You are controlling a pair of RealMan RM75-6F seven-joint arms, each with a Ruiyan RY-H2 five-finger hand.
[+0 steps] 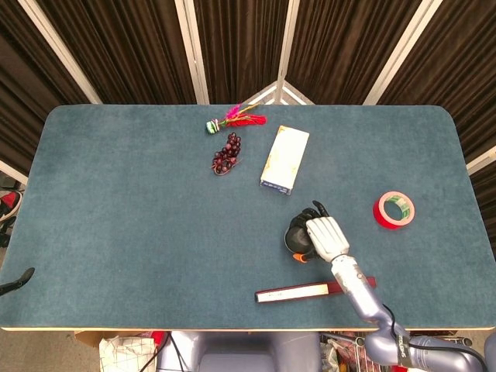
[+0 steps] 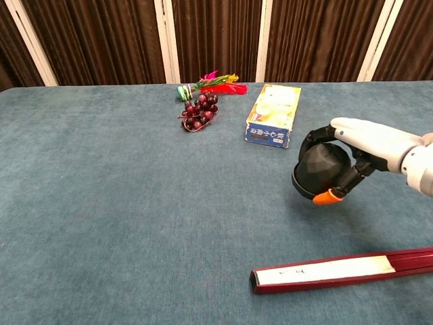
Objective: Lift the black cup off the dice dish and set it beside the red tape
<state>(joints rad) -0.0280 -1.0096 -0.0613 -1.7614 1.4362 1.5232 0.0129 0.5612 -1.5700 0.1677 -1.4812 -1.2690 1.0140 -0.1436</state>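
My right hand (image 1: pixel 325 237) grips the black faceted cup (image 1: pixel 297 232) from above and from its right side. In the chest view the cup (image 2: pixel 319 170) hangs tilted a little above the table, wrapped by the hand (image 2: pixel 369 142), whose orange-tipped thumb sits under the cup's rim. No dice dish shows apart from the cup in either view. The red tape (image 1: pixel 394 209) lies flat to the right of the hand, a short gap away. Only a finger of the left hand shows, at the left edge of the head view.
A long red case (image 1: pixel 310 292) lies near the front edge, just below the hand. A yellow box (image 1: pixel 284 159) sits behind the cup. Dark grapes (image 1: pixel 226 153) and a feathered toy (image 1: pixel 236 120) lie at the back centre.
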